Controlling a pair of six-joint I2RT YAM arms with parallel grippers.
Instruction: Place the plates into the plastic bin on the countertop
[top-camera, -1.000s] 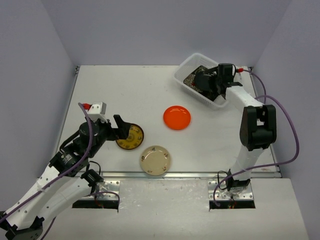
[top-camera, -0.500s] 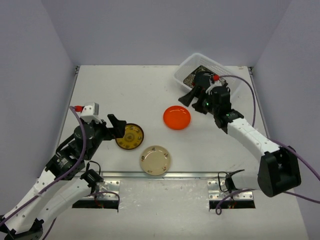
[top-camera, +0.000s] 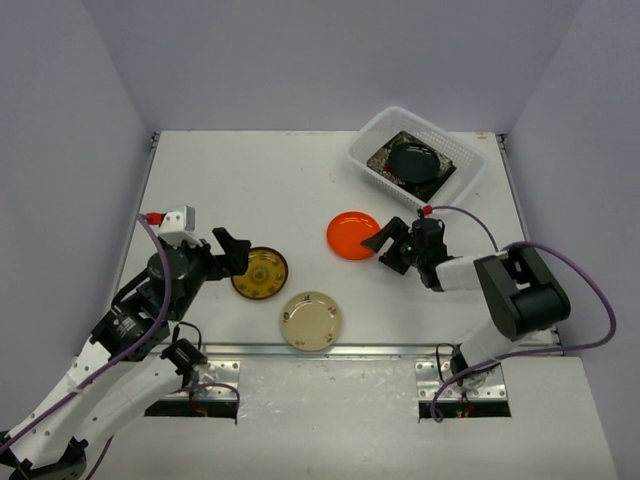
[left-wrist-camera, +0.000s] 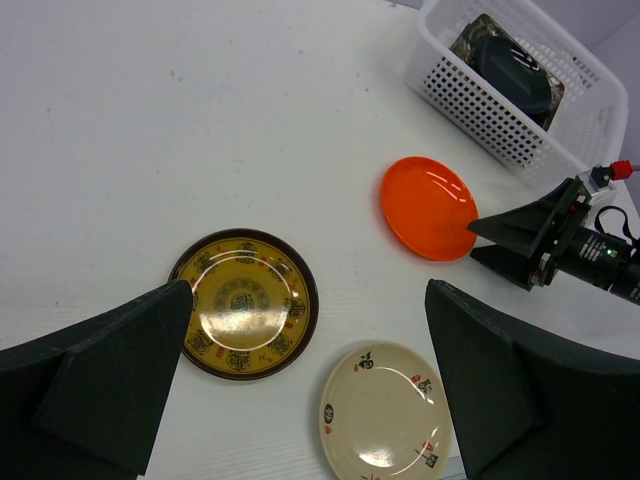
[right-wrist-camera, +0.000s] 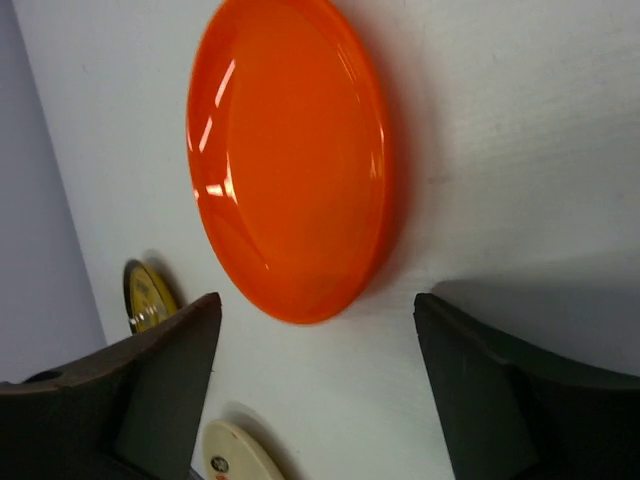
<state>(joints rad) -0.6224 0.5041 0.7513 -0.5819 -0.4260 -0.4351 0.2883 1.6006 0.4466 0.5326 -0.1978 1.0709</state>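
The round orange plate (top-camera: 354, 235) lies mid-table; it also shows in the left wrist view (left-wrist-camera: 428, 207) and the right wrist view (right-wrist-camera: 290, 160). My right gripper (top-camera: 385, 245) is open and empty, low at the orange plate's right edge. The brown-yellow patterned plate (top-camera: 260, 272) and the cream plate (top-camera: 311, 320) lie near the front. My left gripper (top-camera: 233, 252) is open and empty, above the patterned plate's left side. The plastic bin (top-camera: 372, 135) at the back right holds a round black plate (top-camera: 414, 160) on top of a black floral square plate.
The countertop's metal rail (top-camera: 380, 350) runs along the front edge. Grey walls close off the back and both sides. The right arm's cable (top-camera: 570, 260) loops near the table's right edge.
My right gripper has left the bin and swung forward and left, down to the orange plate's right edge. The black plate now lies uncovered in the bin. The left arm has barely moved.
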